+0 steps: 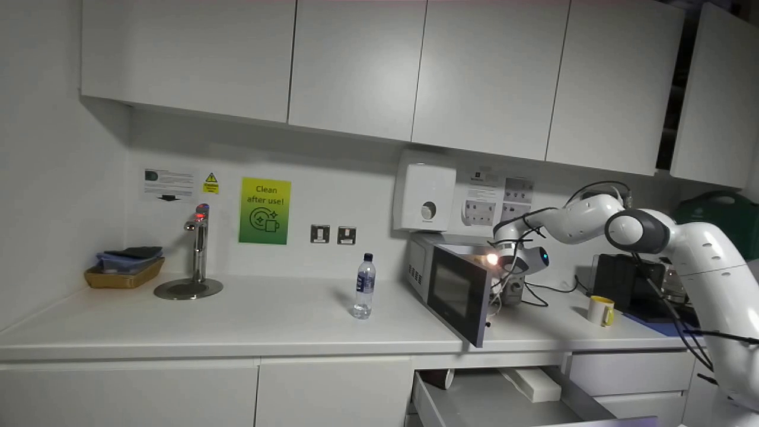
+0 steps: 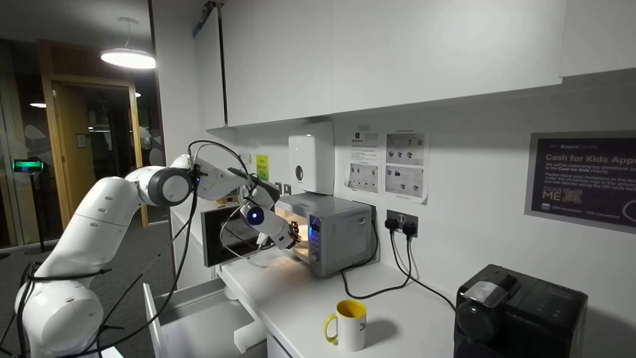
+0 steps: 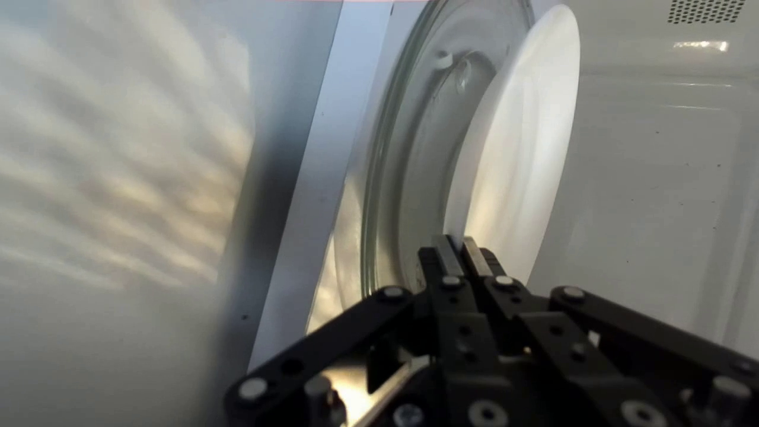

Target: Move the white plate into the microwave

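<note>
The silver-grey microwave [image 2: 343, 233] has its dark glass door [image 1: 456, 290] swung open and a warm light on inside. In the wrist view, the white plate [image 3: 528, 136] is inside the cavity over the glass turntable [image 3: 388, 160]. Whether the plate touches the glass I cannot tell. My gripper [image 3: 456, 242] is shut on the plate's near rim, which runs between the two fingertips. An exterior view shows the gripper [image 2: 296, 233] reaching into the microwave's front opening; the plate is hard to make out there.
Below the microwave a drawer [image 1: 492, 397] stands pulled out. A water bottle [image 1: 364, 287] is on the counter on the door's side, and a white-and-yellow mug [image 2: 351, 325] and black coffee machine [image 2: 516, 313] are on the opposite side. A cable hangs along the arm.
</note>
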{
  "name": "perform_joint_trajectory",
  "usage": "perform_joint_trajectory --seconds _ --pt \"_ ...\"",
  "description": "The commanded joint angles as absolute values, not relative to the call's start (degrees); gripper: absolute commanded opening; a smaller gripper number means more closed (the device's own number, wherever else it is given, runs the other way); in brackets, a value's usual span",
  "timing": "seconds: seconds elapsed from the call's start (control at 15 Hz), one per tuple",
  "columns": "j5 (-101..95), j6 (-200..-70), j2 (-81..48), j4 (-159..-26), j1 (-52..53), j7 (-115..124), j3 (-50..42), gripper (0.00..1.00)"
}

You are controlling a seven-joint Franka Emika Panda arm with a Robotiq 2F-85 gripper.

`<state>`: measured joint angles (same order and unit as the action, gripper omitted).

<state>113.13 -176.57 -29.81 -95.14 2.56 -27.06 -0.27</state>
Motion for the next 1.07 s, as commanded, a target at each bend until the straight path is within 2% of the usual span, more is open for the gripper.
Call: perform_joint_trajectory --seconds 0.0,1.0 --pt "112.78 -178.80 -31.35 -91.67 3.64 -27.65 -0.88 0.01" --pt "112.51 -179.05 -35.42 -87.13 4.41 -27.39 -2.47 0.01"
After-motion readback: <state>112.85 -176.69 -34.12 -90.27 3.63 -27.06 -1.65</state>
